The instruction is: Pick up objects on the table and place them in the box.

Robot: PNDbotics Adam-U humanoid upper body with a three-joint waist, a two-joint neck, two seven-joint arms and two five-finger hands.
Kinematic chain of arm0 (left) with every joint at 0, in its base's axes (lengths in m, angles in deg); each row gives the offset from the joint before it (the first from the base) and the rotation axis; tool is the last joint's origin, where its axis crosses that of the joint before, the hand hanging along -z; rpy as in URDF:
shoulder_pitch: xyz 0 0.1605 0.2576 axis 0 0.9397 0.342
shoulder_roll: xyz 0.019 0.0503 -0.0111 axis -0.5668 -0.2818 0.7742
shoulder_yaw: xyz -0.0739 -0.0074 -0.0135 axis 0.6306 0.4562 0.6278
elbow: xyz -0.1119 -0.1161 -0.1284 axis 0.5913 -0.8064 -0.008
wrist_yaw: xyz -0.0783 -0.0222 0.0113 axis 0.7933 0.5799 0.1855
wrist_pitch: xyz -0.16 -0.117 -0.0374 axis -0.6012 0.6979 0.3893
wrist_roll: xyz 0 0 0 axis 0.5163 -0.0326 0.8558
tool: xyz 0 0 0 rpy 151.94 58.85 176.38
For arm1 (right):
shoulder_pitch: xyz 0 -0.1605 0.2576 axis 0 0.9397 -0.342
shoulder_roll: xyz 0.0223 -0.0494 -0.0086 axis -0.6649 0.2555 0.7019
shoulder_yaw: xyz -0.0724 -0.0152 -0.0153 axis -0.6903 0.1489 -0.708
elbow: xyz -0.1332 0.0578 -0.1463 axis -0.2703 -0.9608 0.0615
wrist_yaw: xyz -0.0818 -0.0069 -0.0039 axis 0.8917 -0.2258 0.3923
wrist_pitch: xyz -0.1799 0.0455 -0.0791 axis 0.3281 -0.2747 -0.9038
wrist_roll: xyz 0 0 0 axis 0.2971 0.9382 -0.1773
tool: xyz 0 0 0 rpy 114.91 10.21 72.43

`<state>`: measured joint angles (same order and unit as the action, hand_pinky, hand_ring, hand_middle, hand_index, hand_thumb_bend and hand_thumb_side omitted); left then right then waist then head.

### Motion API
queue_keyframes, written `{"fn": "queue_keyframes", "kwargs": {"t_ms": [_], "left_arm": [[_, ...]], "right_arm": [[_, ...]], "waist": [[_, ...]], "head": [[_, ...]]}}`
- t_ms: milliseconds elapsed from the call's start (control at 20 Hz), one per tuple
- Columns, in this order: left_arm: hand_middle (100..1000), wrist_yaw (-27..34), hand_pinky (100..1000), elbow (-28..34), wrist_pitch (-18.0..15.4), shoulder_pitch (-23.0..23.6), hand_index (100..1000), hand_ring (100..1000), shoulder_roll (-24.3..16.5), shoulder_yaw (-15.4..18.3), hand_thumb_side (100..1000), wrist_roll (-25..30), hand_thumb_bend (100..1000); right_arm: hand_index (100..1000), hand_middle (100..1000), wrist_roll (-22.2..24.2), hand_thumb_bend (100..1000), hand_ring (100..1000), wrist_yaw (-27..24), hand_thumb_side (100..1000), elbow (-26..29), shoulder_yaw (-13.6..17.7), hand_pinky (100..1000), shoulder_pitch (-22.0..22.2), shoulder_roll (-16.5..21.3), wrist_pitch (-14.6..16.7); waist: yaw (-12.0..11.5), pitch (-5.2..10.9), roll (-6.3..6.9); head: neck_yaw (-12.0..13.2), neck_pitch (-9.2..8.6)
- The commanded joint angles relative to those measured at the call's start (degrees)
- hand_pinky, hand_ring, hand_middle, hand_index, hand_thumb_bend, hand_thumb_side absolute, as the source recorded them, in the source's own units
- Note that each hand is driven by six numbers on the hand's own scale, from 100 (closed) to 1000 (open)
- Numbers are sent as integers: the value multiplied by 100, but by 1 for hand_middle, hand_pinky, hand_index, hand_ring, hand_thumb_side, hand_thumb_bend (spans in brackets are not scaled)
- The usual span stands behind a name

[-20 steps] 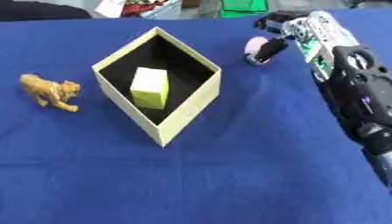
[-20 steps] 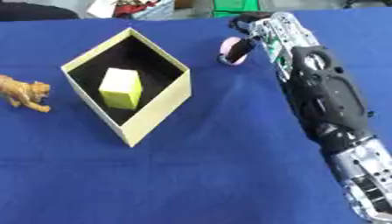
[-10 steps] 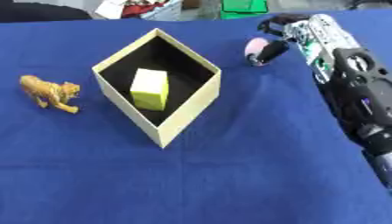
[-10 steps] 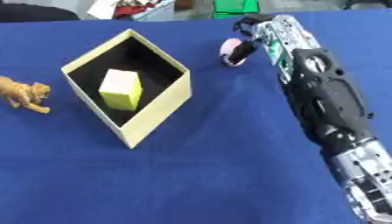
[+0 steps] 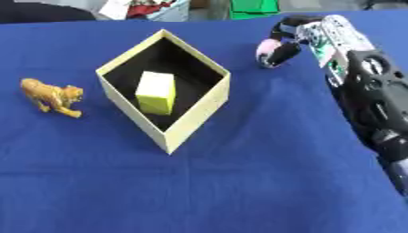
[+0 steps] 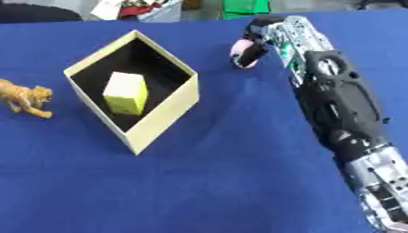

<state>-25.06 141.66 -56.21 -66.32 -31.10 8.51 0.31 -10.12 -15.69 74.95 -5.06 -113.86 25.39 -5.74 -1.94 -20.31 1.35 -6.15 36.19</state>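
A pink object (image 5: 269,49) sits at upper right, the right hand (image 5: 288,32) curled around it just off the box's (image 5: 195,113) right corner. A yellow block (image 5: 156,92) lies inside the box. A lion (image 5: 53,96) stands at left on open blue tabletop (image 5: 239,182).
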Motion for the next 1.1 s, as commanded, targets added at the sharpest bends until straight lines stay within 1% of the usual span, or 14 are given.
{"fn": "queue_keyframes", "kwargs": {"t_ms": [50,150,200,250,350,400,450,500,700,1100], "left_arm": [[663,-2,731,113,-2,-40,754,711,-51,8,893,35,228],[663,-3,731,113,0,-40,754,711,-49,7,890,42,223],[663,-2,731,113,0,-41,754,711,-49,8,888,44,222],[663,0,731,113,0,-42,754,711,-50,8,888,46,222],[663,4,731,113,1,-47,754,711,-49,7,887,49,222],[663,7,731,113,2,-48,754,711,-50,8,888,51,222],[663,10,731,113,1,-50,754,711,-51,8,889,50,224],[664,14,731,113,1,-52,754,711,-53,9,889,49,225],[664,19,731,113,2,-51,754,711,-55,10,887,51,224],[665,21,731,113,2,-57,754,712,-55,12,886,58,225]], "right_arm": [[799,763,-21,182,938,-5,450,57,57,910,-119,43,-3],[798,759,-33,179,934,-4,378,71,55,908,-119,37,0],[797,755,-43,171,929,-4,307,84,52,905,-120,37,1],[800,756,-56,162,928,-2,268,106,48,904,-122,39,1],[803,751,-84,148,924,-20,137,155,40,901,-127,40,0],[802,749,-108,141,923,-30,112,185,36,901,-128,44,-13],[798,744,-134,107,920,-45,100,214,33,894,-128,43,-32],[797,744,-160,100,919,-59,100,238,27,892,-127,42,-55],[792,741,-231,100,915,-122,100,312,-11,880,-125,23,-129],[788,744,-192,100,911,-214,100,415,-39,871,-148,8,-213]], "waist": [[-12,108,11],[-14,108,11],[-14,108,11],[-12,109,10],[-8,111,8],[-6,112,7],[-5,114,6],[-5,115,6],[-6,122,6],[-15,134,3]], "head": [[-4,-62],[-5,-59],[-4,-59],[-4,-58],[-2,-62],[0,-64],[-1,-68],[-2,-71],[-1,-73],[1,-83]]}}
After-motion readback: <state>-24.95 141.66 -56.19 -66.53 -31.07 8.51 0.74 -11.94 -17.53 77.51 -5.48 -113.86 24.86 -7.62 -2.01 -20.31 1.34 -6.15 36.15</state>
